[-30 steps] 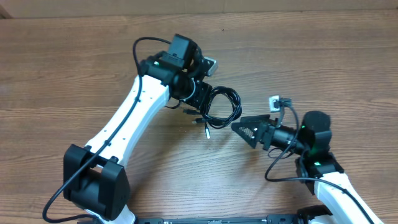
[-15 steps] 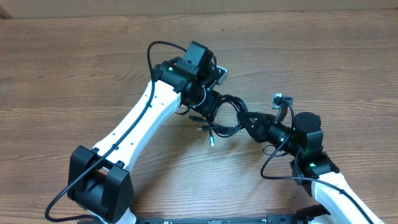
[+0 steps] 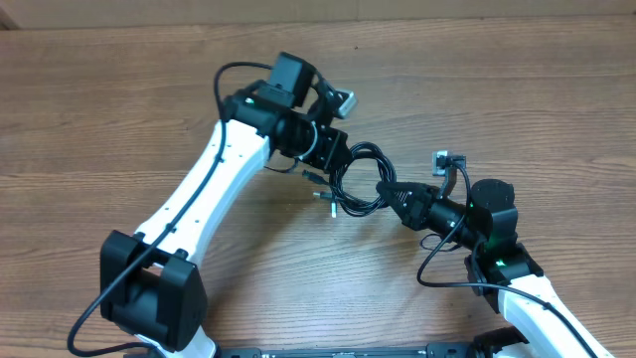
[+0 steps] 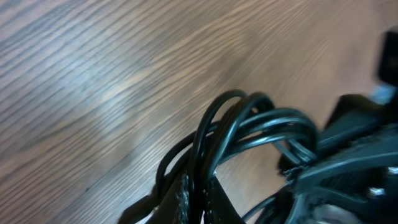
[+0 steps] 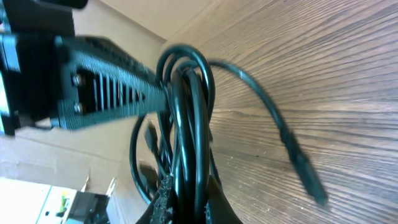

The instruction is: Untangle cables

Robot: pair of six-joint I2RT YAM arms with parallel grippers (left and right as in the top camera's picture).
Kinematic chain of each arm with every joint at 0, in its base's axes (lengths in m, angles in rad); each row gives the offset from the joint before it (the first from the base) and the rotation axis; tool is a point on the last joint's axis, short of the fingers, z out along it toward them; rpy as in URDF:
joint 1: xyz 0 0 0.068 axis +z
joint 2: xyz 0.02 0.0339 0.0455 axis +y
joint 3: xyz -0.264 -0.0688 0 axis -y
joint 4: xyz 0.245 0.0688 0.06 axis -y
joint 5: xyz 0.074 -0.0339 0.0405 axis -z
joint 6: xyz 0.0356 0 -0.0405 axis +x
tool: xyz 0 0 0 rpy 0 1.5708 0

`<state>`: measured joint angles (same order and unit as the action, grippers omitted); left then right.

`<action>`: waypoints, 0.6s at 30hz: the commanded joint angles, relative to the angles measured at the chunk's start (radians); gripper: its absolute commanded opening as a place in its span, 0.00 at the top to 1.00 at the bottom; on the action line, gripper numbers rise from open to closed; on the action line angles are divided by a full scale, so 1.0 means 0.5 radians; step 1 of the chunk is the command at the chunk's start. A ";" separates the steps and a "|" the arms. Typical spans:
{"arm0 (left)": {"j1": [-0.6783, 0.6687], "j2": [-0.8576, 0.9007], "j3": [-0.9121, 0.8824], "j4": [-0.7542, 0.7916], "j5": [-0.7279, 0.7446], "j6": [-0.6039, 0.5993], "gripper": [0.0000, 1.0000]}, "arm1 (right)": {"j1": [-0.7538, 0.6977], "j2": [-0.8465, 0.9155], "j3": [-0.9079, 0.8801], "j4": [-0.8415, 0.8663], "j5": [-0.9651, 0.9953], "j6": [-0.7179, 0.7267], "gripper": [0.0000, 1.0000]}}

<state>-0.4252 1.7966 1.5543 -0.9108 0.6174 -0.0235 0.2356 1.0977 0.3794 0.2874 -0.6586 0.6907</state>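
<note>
1. Overhead: the cables [image 3: 360, 181] are held up as one small black coil above the worktop [image 3: 547, 99], about mid-way between the two arms. The left end effector [image 3: 334, 159] is sitting at the coil's upper left edge, pressed together on its strands. The right end effector [image 3: 391, 193] is sitting at the coil's lower right edge, likewise pinching the strands. Short plug ends [image 3: 328, 204] are sticking out of the coil's lower left side, hanging above the wood.

2. Left wrist: the left end effector [image 4: 196, 200] is pinching several looped strands of the cables [image 4: 249, 124], which are arching up and away from its fingers. The right end effector [image 4: 348, 163] is meeting the far right side of the loops. The picture is blurring, so finer detail is unclear.

3. Right wrist: the right end effector [image 5: 186, 194] is closing on the bundled cables [image 5: 189, 106], which are standing up from it as a tight loop. The left end effector [image 5: 99, 71] is gripping the loop's left side. One loose cord with a plug [image 5: 305, 171] is trailing right of the loop over the worktop [image 5: 323, 68].
</note>
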 commanded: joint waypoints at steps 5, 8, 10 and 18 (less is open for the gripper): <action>0.249 0.001 0.056 0.097 0.424 -0.175 0.96 | 0.024 -0.001 0.029 0.005 -0.259 -0.020 0.96; 0.309 0.001 0.056 0.096 0.286 -0.314 0.80 | 0.024 -0.001 0.029 0.005 -0.280 -0.021 0.96; 0.317 0.001 0.056 0.096 0.192 -0.333 0.76 | 0.024 -0.001 0.029 0.005 -0.298 -0.021 0.96; 0.313 0.001 0.056 0.096 -0.065 -0.435 0.78 | 0.024 -0.001 0.029 0.004 -0.323 -0.027 0.96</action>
<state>-0.2619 1.7966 1.5585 -0.8661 0.6041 -0.2405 0.2428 1.1015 0.3801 0.2771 -0.8001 0.6872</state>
